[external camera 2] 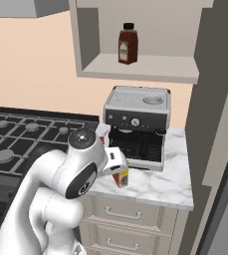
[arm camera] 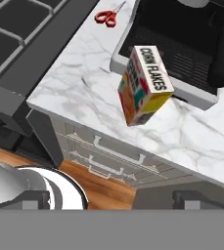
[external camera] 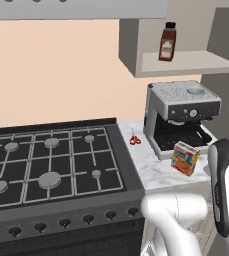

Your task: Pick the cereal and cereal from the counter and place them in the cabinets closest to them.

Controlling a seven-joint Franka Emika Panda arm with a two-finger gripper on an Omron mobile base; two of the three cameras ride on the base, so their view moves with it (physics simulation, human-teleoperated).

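While the arm (external camera: 221, 190) rises at the lower right of the left base view, a cereal box (external camera: 185, 158) stands upright on the marble counter (external camera: 153, 172), just in front of the coffee machine (external camera: 181, 116). Red scissors (external camera: 134, 139) lie further back on the counter, between the machine and the black hob (external camera: 51, 165). Above, a brown bottle (external camera: 168, 42) stands on the shelf of an open cabinet (external camera: 186, 62). From the right base view the arm's white body (external camera 2: 70, 174) bends across the front of the counter (external camera 2: 160, 184), and the box (external camera 2: 121, 177) peeks out just past the wrist, near the counter's front edge and ahead of the machine (external camera 2: 138, 124). The bottle (external camera 2: 128, 45) sits alone on the cabinet (external camera 2: 140, 69) shelf above, and drawers (external camera 2: 130, 214) run under the slab. In the hand view the camera looks down on the box (arm camera: 144, 85), its top reading "CORN FLAKES", standing on the marble (arm camera: 84, 97) just beside the machine's tray (arm camera: 182, 63); the scissors (arm camera: 107, 16) lie near the hob (arm camera: 20, 34). The gripper (arm camera: 111, 200) hangs above the counter's front edge, well apart from the box, its fingers (arm camera: 28, 200) spread wide and holding nothing.
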